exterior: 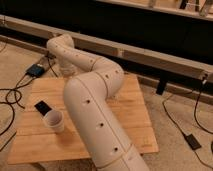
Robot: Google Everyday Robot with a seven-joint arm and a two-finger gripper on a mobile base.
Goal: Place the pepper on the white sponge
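Note:
My white arm (95, 115) rises from the bottom of the view, bends over the wooden table (127, 117) and curls back to the far left. My gripper (68, 73) hangs down from the wrist over the table's far left part, mostly hidden behind the forearm. The pepper is out of view. The white sponge is hidden, covered by the arm.
A white paper cup (54, 120) stands at the table's left front, with a flat black item (43, 106) just behind it. Cables and a small dark box (36, 70) lie on the floor at the left. A black adapter (192, 141) lies at the right. A long rail runs behind.

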